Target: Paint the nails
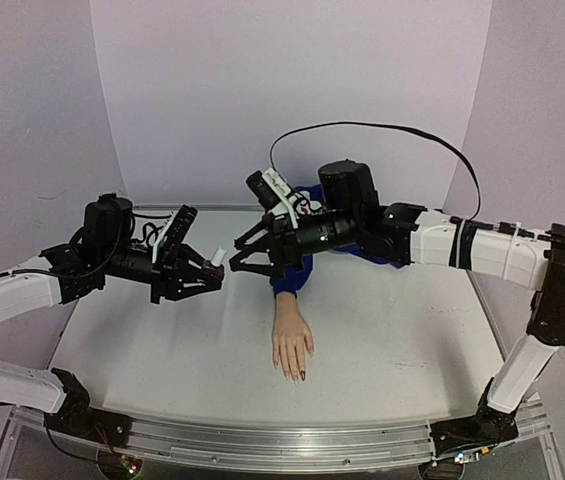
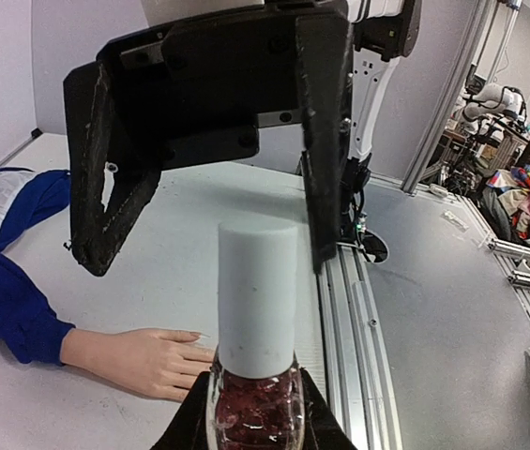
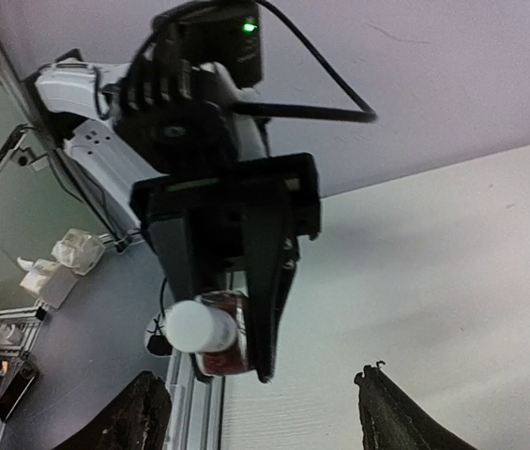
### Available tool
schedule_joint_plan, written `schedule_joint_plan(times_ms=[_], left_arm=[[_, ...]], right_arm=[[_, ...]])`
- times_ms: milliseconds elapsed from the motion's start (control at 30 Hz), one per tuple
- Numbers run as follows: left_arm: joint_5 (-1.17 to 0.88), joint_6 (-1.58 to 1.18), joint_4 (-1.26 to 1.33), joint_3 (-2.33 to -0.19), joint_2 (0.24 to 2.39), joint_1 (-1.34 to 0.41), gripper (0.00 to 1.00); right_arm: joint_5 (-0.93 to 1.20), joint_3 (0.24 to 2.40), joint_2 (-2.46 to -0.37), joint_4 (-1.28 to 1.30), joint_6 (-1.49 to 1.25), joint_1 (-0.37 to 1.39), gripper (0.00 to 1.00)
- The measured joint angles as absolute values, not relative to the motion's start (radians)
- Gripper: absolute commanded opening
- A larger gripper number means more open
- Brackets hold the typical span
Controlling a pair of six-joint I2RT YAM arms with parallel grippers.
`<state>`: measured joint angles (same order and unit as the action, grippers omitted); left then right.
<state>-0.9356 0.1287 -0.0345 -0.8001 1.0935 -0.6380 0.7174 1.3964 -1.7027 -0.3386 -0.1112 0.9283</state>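
Note:
The mannequin hand (image 1: 292, 340) lies palm down mid-table, its blue sleeve (image 1: 290, 275) toward the back. Its nails (image 1: 298, 374) point to the near edge, and at least one looks dark red. The hand also shows in the left wrist view (image 2: 133, 356). My left gripper (image 1: 212, 272) is shut on a dark-red polish bottle (image 2: 255, 412) with a white cap (image 2: 257, 295), held above the table left of the hand. My right gripper (image 1: 234, 258) is open and faces the cap, its fingers (image 2: 325, 141) on either side of it and apart from it. The bottle also shows in the right wrist view (image 3: 216, 339).
An aluminium rail (image 1: 282, 445) runs along the table's near edge. White backdrop walls (image 1: 292, 90) enclose the back and sides. A black cable (image 1: 382, 130) arcs over the right arm. The sleeve bunches behind the right gripper.

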Motion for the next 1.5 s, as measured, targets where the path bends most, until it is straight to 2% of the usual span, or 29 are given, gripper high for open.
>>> schedule_joint_plan(times_ms=[67, 200, 367, 733, 933, 1233, 1433, 1500], left_arm=[[-0.952, 0.127, -0.034, -0.8, 1.093, -0.638, 0.0], [-0.974, 0.122, -0.033, -0.8, 1.097, -0.638, 0.0], [-0.987, 0.121, -0.033, -0.8, 1.106, -0.638, 0.0], [-0.995, 0.113, -0.033, -0.801, 1.114, -0.638, 0.0], [-0.973, 0.105, -0.034, -0.801, 1.113, -0.638, 0.0], [-0.813, 0.106, -0.069, -0.8, 1.077, -0.638, 0.0], [-0.547, 0.108, -0.117, -0.777, 1.029, -0.626, 0.0], [-0.448, 0.112, -0.135, -0.757, 1.009, -0.622, 0.0]], right_arm=[[0.777, 1.418, -1.711, -0.348, -0.107, 0.928, 0.68], [0.844, 1.43, -1.718, -0.387, -0.104, 0.928, 0.55], [0.886, 1.467, -1.747, -0.406, -0.109, 0.928, 0.46], [0.949, 1.504, -1.809, -0.452, -0.144, 0.928, 0.12], [0.965, 1.508, -1.822, -0.481, -0.162, 0.928, 0.0], [0.89, 1.502, -1.842, -0.539, -0.173, 0.929, 0.0], [0.673, 1.503, -1.903, -0.642, -0.271, 0.953, 0.0], [0.545, 1.506, -1.938, -0.684, -0.331, 0.98, 0.0]])
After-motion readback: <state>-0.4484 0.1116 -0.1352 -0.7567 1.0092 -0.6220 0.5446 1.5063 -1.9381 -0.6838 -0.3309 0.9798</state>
